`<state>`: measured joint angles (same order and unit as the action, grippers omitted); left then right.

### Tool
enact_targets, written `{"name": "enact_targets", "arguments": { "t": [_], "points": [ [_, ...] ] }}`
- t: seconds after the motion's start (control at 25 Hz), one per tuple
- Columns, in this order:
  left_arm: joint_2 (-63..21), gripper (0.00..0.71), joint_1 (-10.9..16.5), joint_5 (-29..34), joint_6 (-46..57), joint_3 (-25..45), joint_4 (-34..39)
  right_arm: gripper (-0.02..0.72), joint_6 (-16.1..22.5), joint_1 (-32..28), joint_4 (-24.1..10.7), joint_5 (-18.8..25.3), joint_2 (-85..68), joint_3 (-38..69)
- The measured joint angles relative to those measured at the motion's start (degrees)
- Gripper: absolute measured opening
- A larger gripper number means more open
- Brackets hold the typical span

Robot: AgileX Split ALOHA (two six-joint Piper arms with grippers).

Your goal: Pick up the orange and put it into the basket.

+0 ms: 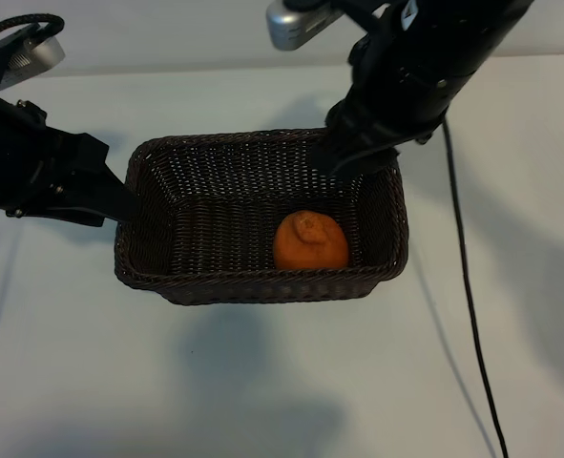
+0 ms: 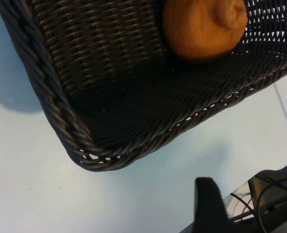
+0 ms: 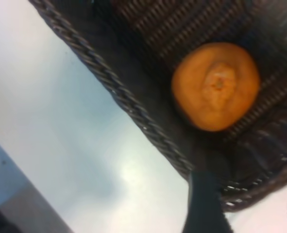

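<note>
Orange (image 1: 309, 240) sits on floor of basket (image 1: 259, 287), near right end, stem knob up. Nothing holds it.

Right gripper (image 1: 344, 160) hangs over back right rim; fingers empty, cannot tell how wide. Best move: lift straight up, do not bump rim.

Left gripper (image 1: 119, 202) at left rim, fingers apart, should stay put.

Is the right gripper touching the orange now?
Apart. The exterior view shows the right gripper above the basket's far rim, with bare weave between it and the orange.
</note>
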<state>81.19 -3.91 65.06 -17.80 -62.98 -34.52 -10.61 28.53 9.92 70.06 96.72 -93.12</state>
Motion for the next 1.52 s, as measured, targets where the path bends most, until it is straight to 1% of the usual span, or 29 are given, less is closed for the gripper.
{"name": "enact_targets", "arguments": {
  "t": [0.2,0.4,0.64,0.84,0.92,1.08,1.4,1.52],
  "points": [
    [0.00,0.452,0.00,0.00,0.00,0.00,0.00,0.421,0.67,-3.09,-1.12,-0.11,-3.14,1.20],
    [0.00,0.452,0.00,0.00,0.00,0.00,0.00,0.421,0.61,-8.55,-1.60,-0.17,-7.07,6.36],
    [0.00,0.452,0.00,0.00,0.00,0.00,0.00,0.421,-1.38,-16.32,-1.67,-0.17,-13.69,13.00],
    [0.00,0.452,0.00,-0.16,0.00,0.00,0.00,0.421,-1.95,-21.63,-0.74,0.02,-16.24,15.01],
    [0.00,0.452,0.00,-0.23,0.00,0.00,0.00,0.421,-2.07,-22.39,0.33,-0.04,-16.49,15.08],
    [0.00,0.452,0.00,-0.17,0.00,0.00,0.00,0.421,-2.11,-22.44,1.37,-0.04,-16.53,15.39],
    [0.00,0.452,0.00,0.38,-0.13,0.00,0.11,0.420,-2.11,-22.44,1.88,-0.07,-16.53,18.30],
    [0.00,0.452,0.00,0.38,-0.13,0.00,0.11,0.420,-2.11,-22.44,3.62,-0.07,-16.53,18.35]
  ]
}}
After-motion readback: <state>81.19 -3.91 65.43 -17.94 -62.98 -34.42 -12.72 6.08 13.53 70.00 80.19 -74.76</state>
